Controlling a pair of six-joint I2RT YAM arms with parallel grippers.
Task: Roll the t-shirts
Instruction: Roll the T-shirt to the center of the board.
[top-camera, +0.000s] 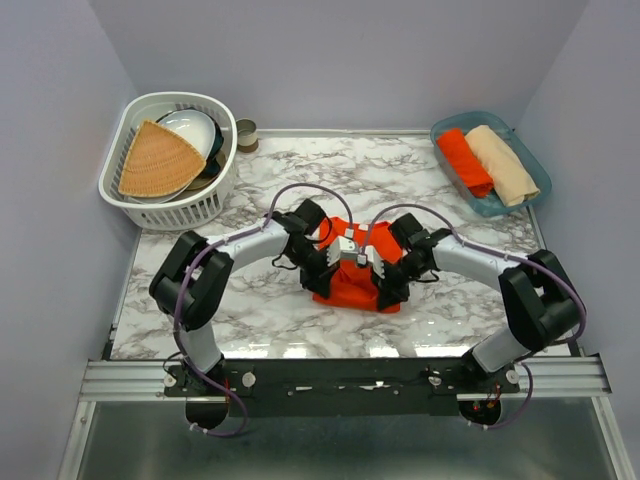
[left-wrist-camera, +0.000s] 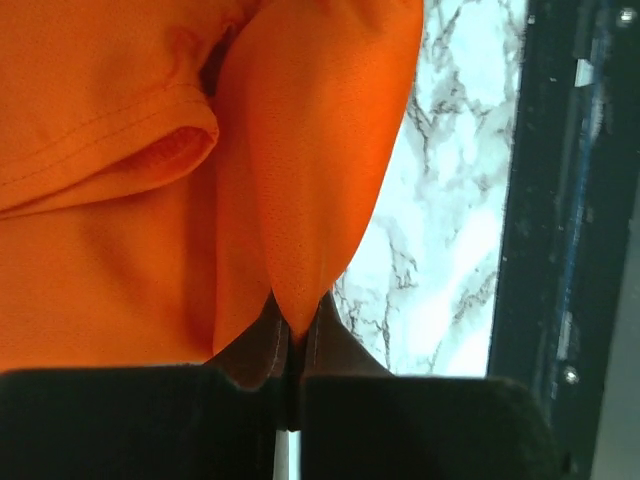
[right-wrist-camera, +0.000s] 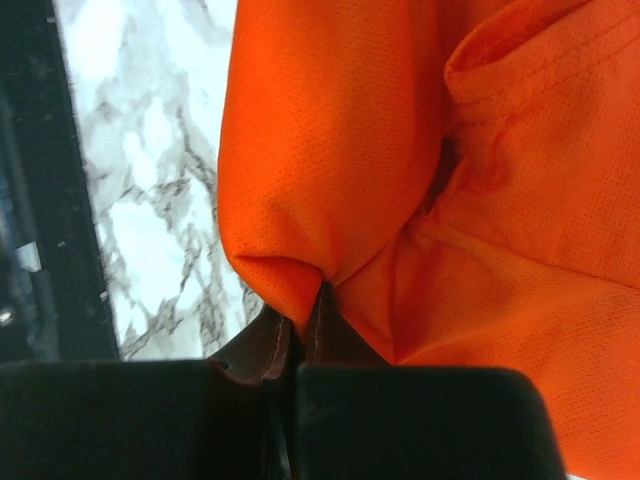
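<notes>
Top view: the left gripper (top-camera: 328, 262) and right gripper (top-camera: 386, 272) meet over the bunched orange t-shirt (top-camera: 352, 290) at the middle of the marble table (top-camera: 250, 320), one at each side of it. At the far right, a rolled orange t-shirt (top-camera: 465, 160) lies beside a rolled beige cloth (top-camera: 502, 165) in a clear blue tray (top-camera: 492, 207). At the far left, a white basket (top-camera: 190, 210) holds a tan woven mat (top-camera: 155, 160).

Left wrist: the left gripper (left-wrist-camera: 292, 340) is clamped on a hanging fold of the t-shirt (left-wrist-camera: 310, 180), with marble showing to the right.

Right wrist: the right gripper (right-wrist-camera: 298, 325) pinches another fold of the t-shirt (right-wrist-camera: 320, 170), its jaws tight together.
</notes>
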